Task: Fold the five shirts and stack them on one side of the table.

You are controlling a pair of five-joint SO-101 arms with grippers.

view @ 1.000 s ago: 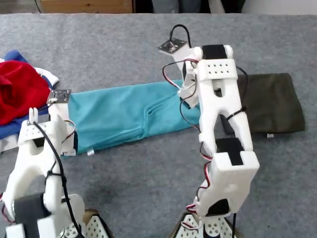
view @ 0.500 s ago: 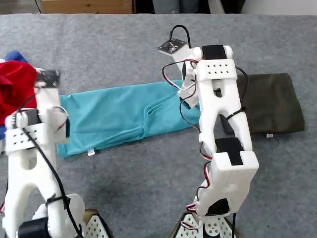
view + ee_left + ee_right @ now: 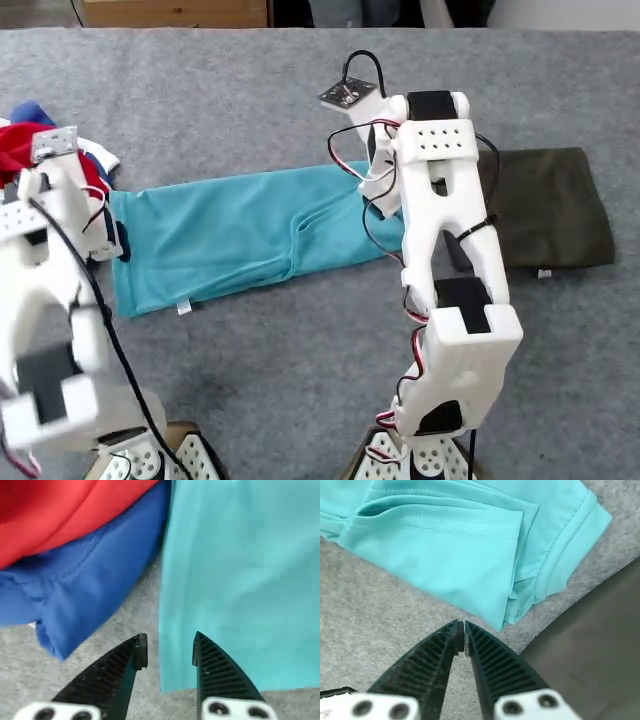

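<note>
Bare grey table point(image 3: 300, 370) lies open along the near side of the teal shirt point(image 3: 240, 235) and across the far strip. At the left end, the red and blue shirt pile point(image 3: 90, 575) crowds the teal edge, and only a narrow grey gap separates them. The right arm point(image 3: 440, 200) overhangs the teal shirt's right end, with the folded dark shirt point(image 3: 550, 205) just beyond.
</note>
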